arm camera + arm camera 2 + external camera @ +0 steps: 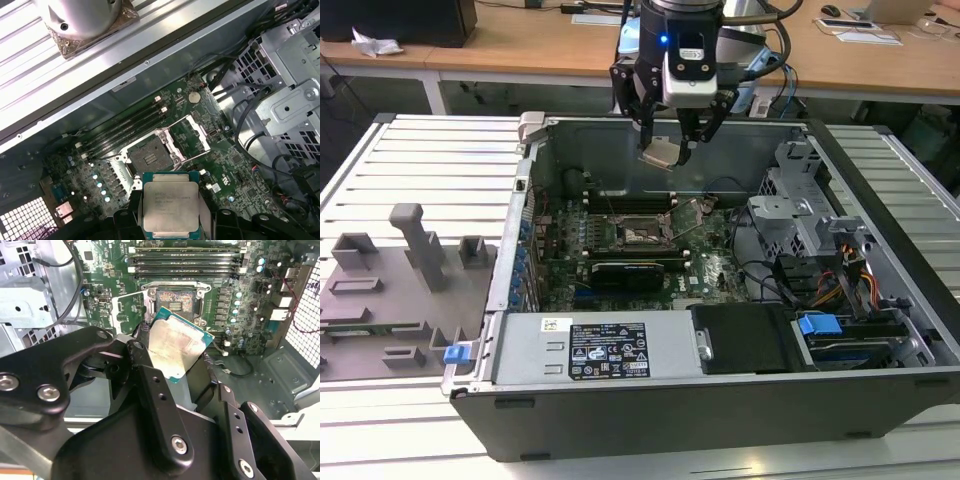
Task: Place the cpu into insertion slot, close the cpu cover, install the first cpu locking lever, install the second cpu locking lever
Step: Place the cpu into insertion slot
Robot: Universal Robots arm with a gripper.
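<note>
My gripper (pixel 666 148) hangs above the open computer case, shut on the cpu (pixel 658 154), a flat square chip with a pale metal top. In the second wrist view the cpu (pixel 175 347) (pixel 170 205) sits tilted between the black fingers (pixel 145 365). The insertion slot (pixel 642 234) lies below and apart from it on the green motherboard; its dark pin field (pixel 175 302) (pixel 148 157) is uncovered. The cpu cover (pixel 201 132) (pixel 116 310) stands flipped open beside the slot.
Black memory sticks (pixel 185 260) run along one side of the slot. A metal drive cage (pixel 800 205) with cables fills the exterior view's right of the case, and a power supply (pixel 600 350) lies at the front. A grey fixture tray (pixel 390 290) sits outside on the left.
</note>
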